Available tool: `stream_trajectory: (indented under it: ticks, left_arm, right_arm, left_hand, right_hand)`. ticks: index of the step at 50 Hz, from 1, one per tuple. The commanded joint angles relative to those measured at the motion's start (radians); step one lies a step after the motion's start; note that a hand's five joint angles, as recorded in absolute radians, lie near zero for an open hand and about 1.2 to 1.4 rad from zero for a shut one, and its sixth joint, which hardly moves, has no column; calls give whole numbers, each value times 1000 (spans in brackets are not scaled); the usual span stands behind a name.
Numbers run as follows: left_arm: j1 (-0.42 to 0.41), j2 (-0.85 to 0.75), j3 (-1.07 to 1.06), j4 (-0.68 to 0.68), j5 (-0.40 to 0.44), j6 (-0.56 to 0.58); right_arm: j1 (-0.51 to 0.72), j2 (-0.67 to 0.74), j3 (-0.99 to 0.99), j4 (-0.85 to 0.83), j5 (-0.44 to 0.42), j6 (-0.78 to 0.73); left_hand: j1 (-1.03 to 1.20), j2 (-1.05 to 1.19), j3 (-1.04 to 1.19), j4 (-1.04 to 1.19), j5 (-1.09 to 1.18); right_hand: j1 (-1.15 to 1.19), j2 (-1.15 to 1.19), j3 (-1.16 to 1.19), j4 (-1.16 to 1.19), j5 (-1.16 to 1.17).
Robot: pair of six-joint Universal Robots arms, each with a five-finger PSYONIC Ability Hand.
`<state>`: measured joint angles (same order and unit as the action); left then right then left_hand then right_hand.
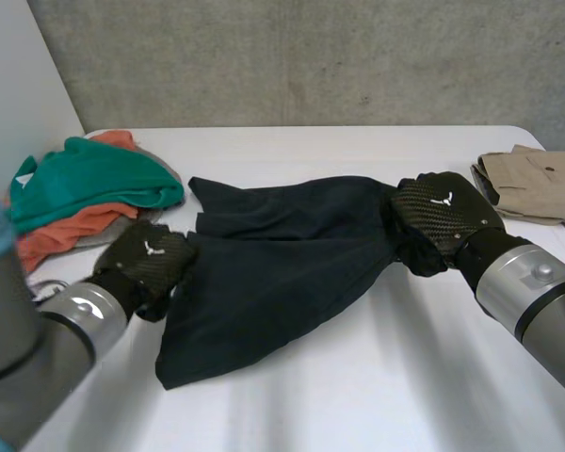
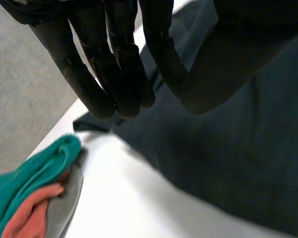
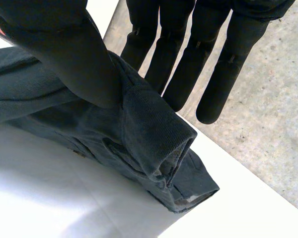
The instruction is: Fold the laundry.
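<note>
While our right hand (image 1: 447, 212) pinches the dark navy cloth garment (image 1: 282, 259), our left hand (image 1: 147, 260) hangs open; spreading needs its grip.

I seem to work in a bare test lab: a plain white bench (image 1: 358, 377) against a raw grey concrete wall (image 1: 311, 56), green and orange clothes (image 1: 85, 184) and a beige garment (image 1: 537, 184) at its ends.

Can't read any text here. Only tiny white squiggle on left hand (image 1: 149, 252) (8 o'clock) and right hand (image 1: 443, 212) (2 o'clock).
</note>
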<state>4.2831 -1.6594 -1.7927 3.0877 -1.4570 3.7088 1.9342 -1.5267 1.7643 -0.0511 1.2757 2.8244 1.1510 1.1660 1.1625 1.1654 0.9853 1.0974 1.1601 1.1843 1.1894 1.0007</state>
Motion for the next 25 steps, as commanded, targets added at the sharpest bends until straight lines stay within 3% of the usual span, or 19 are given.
stream_trajectory:
  ticks: [1,4,12,19,25]
  left_arm:
    - [11,29,-10,-194,138,-131]
    - [12,-3,-34,-235,118,-144]
    - [6,-59,-108,-117,55,-92]
    - [-48,-134,-117,-52,14,-47]
    - [-75,-200,-108,48,-80,-9]
  right_arm:
    - [9,62,-9,13,31,38]
    - [19,114,-28,11,65,66]
    - [34,227,-123,17,151,165]
    - [45,261,-161,20,154,248]
    - [57,263,-163,20,159,256]
  left_hand:
    - [-388,-403,-399,-402,-397]
    - [-547,-562,-558,-561,-556]
    - [-521,-536,-532,-535,-530]
    - [-462,-477,-473,-476,-471]
    - [-421,-436,-433,-435,-430]
  right_hand:
    - [299,236,212,207,221]
    - [299,236,212,207,221]
    - [299,236,212,207,221]
    - [299,236,212,207,221]
    - [299,236,212,207,221]
